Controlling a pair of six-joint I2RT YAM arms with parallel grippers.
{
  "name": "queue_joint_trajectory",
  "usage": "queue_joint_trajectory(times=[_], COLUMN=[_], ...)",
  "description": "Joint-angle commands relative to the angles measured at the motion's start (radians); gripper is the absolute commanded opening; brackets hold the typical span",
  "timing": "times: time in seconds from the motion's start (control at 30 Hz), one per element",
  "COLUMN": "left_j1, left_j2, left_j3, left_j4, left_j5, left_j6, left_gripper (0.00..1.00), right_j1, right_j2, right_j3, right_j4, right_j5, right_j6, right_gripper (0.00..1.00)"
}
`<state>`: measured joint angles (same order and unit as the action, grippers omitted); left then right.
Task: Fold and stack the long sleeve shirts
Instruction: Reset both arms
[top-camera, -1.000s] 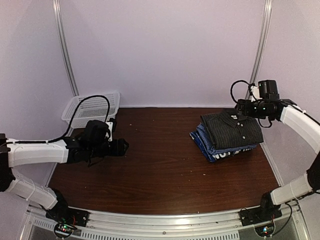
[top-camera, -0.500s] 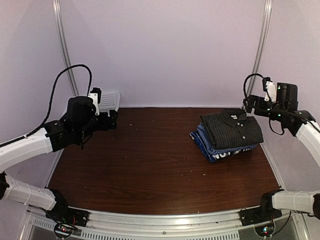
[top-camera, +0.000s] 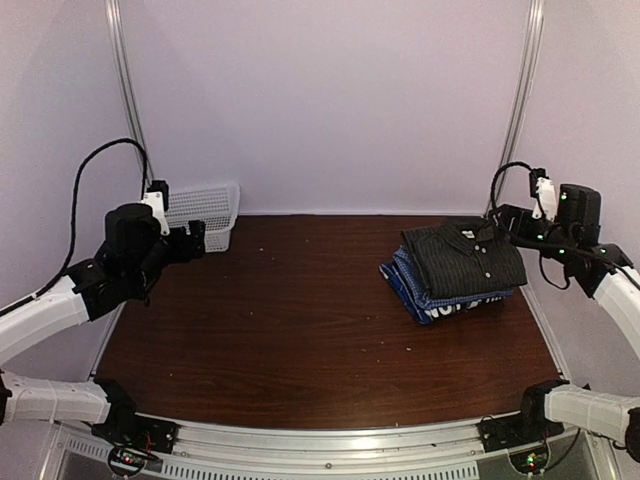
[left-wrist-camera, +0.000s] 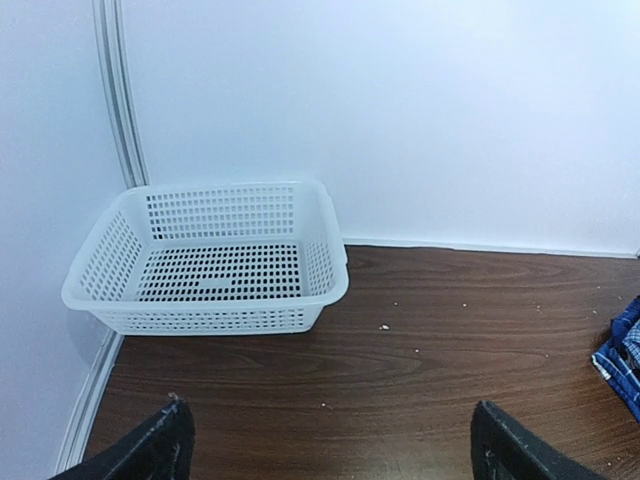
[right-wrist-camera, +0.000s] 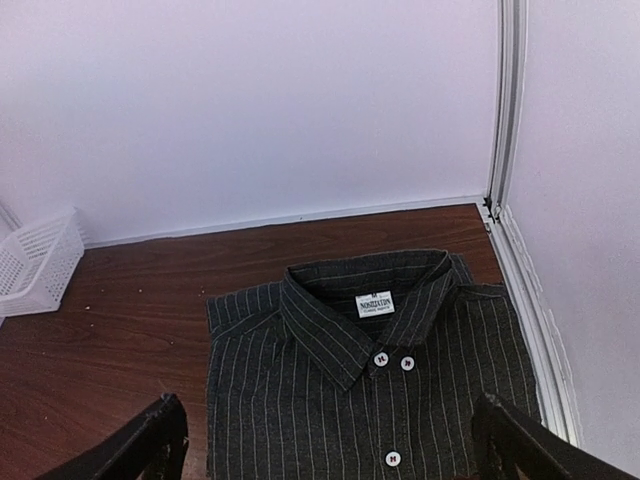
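A pile of folded long sleeve shirts lies at the table's right. On top is the black pinstriped shirt (top-camera: 463, 258) (right-wrist-camera: 370, 390), collar toward the back wall, with pale buttons. Under it are a blue-white checked shirt (top-camera: 408, 275) and a navy one with white lettering (top-camera: 462, 307); an edge of the blue checked cloth (left-wrist-camera: 622, 357) shows in the left wrist view. My right gripper (top-camera: 505, 222) (right-wrist-camera: 330, 450) hovers open above the pile's back right, holding nothing. My left gripper (top-camera: 197, 240) (left-wrist-camera: 330, 455) hangs open and empty over the table's back left, in front of the basket.
A white plastic mesh basket (top-camera: 212, 205) (left-wrist-camera: 230, 315), with nothing in it, stands in the back left corner against the wall. Small pale crumbs (left-wrist-camera: 384, 326) dot the brown wooden table (top-camera: 320, 330). Metal rails (top-camera: 520, 100) run up the back corners.
My left arm has risen and swung back left from the table's middle left toward the basket, its jaws widening. My right arm has drawn back to the right, away from the pile.
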<state>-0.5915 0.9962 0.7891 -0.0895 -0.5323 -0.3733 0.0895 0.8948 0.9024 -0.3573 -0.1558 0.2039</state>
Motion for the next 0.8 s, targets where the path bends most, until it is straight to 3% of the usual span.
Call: queue_joint_trajectory(times=[0.0,0.77], left_j1=[0.004,0.004], left_j2=[-0.047,-0.059], left_j3=[-0.046,-0.062], left_j4=[0.110,0.121], left_j5=[0.032,0.022], left_j6=[0.003,0.016], left_gripper=[0.98,0.98], right_j1=[-0.002,-0.003], right_j2=[-0.037,-0.043], right_j3=[-0.025,-0.020], right_j4=[0.093,0.093], right_j5=[0.014,0.046], right_j6=[-0.019,-0.031], right_gripper=[1.00,1.00])
